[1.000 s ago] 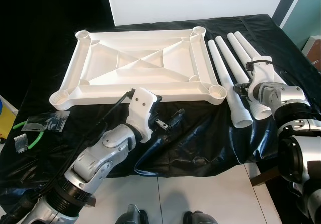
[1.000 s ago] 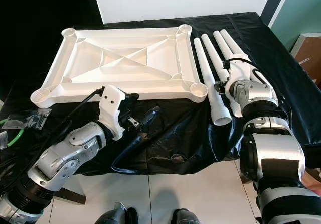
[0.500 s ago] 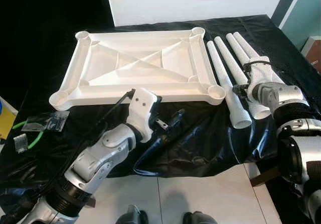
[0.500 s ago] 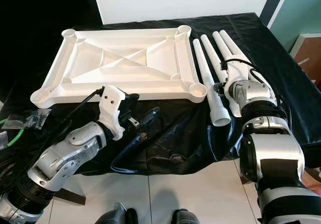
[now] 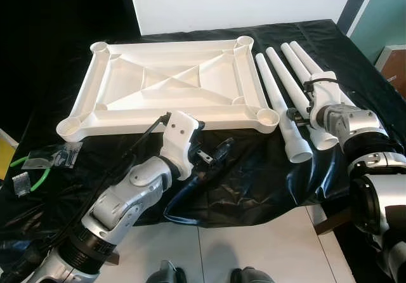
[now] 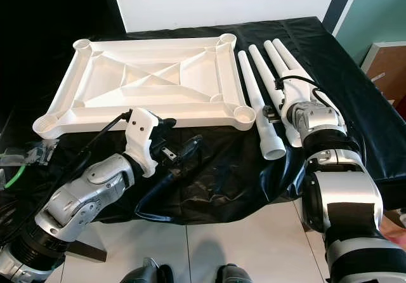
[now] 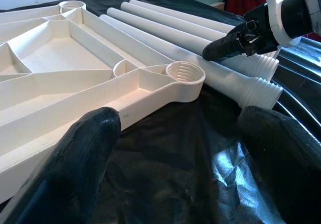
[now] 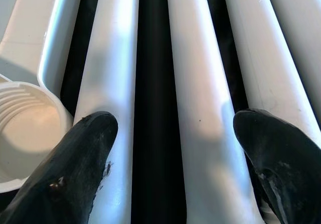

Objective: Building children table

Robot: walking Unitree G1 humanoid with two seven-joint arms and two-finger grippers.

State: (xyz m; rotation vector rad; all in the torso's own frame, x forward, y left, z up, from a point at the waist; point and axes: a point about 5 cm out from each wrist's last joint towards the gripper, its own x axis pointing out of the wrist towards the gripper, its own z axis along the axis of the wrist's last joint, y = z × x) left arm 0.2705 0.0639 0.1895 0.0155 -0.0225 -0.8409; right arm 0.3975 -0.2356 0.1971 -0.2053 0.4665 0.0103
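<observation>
**Right gripper poised over the legs: a glancing grip could roll them**

The right gripper point(image 5: 298, 115), at right of centre in the left eye view, has its fingers point(image 8: 80, 163) spread apart above 2 of the 4 white table legs point(image 5: 279, 99). If it closes off-centre, a round leg may roll into its neighbours or slide on the slick black cloth point(image 5: 254, 181). The left gripper point(image 5: 212, 156), also spread, hovers low at centre, just below the upturned tabletop point(image 5: 177, 86); its near corner socket point(image 7: 184, 76) could be nudged.
</observation>
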